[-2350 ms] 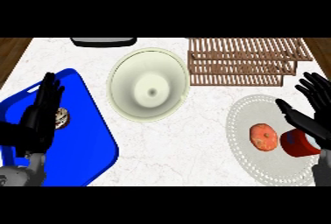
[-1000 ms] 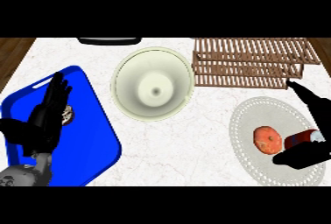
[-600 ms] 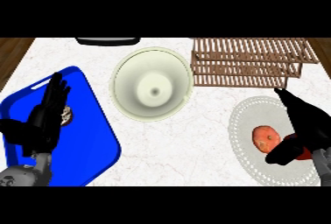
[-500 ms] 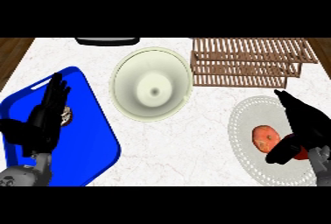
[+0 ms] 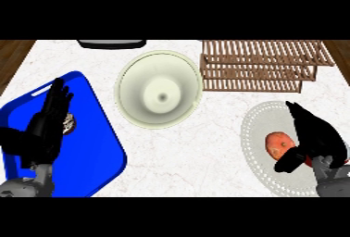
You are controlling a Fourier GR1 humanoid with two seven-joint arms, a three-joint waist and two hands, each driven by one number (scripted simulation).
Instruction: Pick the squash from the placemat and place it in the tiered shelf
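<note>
Since the earlier frames our right hand (image 5: 315,139) has come in from the right edge and down over the white placemat (image 5: 263,171), and now sits just right of the squash (image 5: 279,144). We see the squash, orange and round, lying on the placemat, its right side partly hidden behind the hand. Fingers (image 5: 301,116) point up and away along the placemat, fairly straight; the thumb (image 5: 289,161) hangs below the squash. They are apart, not clamped on it; we cannot tell whether the palm touches it. A red thing (image 5: 315,160) shows just under the hand, mostly covered, so we cannot say what it is. Our left hand (image 5: 46,126) rests over the blue tray (image 5: 96,139) at the left, fingers straight and up, holding nothing, much as before. A small brownish item (image 5: 69,125) lies on the tray just beside that hand, half hidden. The tiered shelf (image 5: 263,65), wooden slats, stands at the upper right of the bench (image 5: 198,157), well apart from the squash. A cream bowl (image 5: 160,95) sits in the middle between tray and shelf. A dark object (image 5: 110,43) shows at the top edge.
</note>
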